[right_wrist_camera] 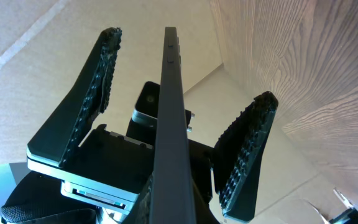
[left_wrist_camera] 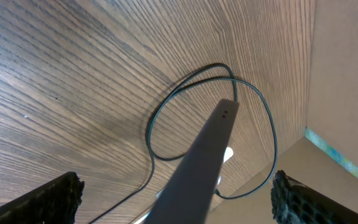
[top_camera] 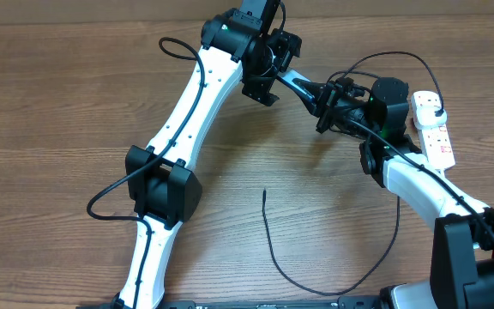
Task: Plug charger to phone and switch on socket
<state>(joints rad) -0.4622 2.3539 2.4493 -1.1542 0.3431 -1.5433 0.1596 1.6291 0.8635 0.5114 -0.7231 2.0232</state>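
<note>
Lying loose on the table at lower centre, the charger [top_camera: 264,209] has its tip free. Above it, the right gripper [top_camera: 325,106] clamps the phone [right_wrist_camera: 169,124]. The left gripper [top_camera: 268,85] straddles the phone's other end, fingers wide apart. The socket [top_camera: 432,130] sits at the right edge.

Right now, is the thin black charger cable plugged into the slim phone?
Not plugged in: the thin black charger cable ends loose on the wooden table, apart from the slim dark phone held aloft.

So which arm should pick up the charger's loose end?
Left, probably. The left gripper is open and holds nothing; the right gripper is shut on the phone. The charger lies on the table between both arms.
</note>
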